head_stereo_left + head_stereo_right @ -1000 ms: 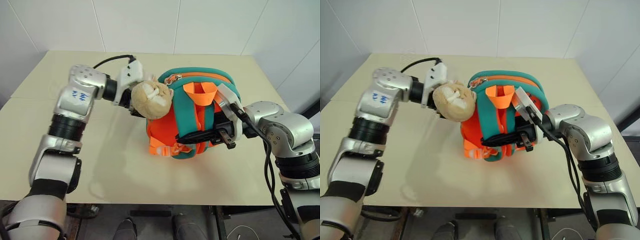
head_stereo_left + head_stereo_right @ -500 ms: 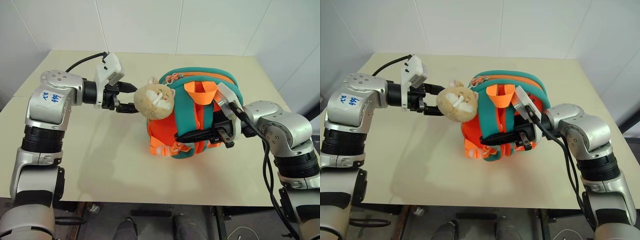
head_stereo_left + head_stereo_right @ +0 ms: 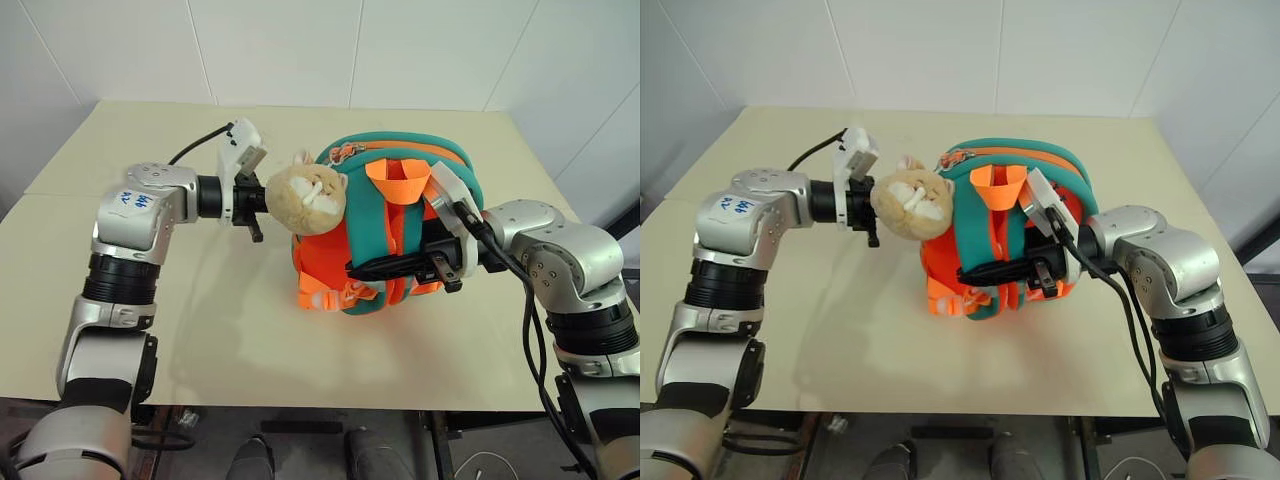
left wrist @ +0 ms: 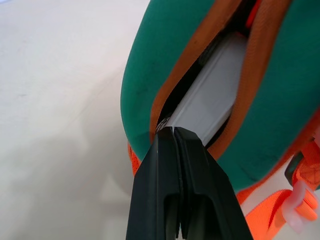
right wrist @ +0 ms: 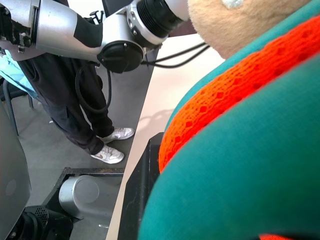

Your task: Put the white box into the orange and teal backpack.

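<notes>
The orange and teal backpack (image 3: 400, 160) stands upright mid-table, a beige plush toy (image 3: 305, 197) hanging at its left side. Through its gaping zipper the white box (image 4: 215, 95) shows, lying inside between the teal walls. My left gripper (image 3: 254, 208) is shut, its tips (image 4: 172, 131) pressed at the lower end of the zipper gap, just behind the plush toy; whether they pinch anything I cannot tell. My right gripper (image 3: 357, 270) reaches across the backpack's front from the right, shut on a teal strap (image 5: 240, 165).
The beige table (image 3: 200, 320) has bare room left of and in front of the backpack. Its front edge runs close below both arms. A person's legs and white shoes (image 5: 112, 145) stand beside the table.
My left gripper went from open to shut, rolled its wrist and came back in against the backpack by the plush toy. The right gripper and the backpack stayed put.
</notes>
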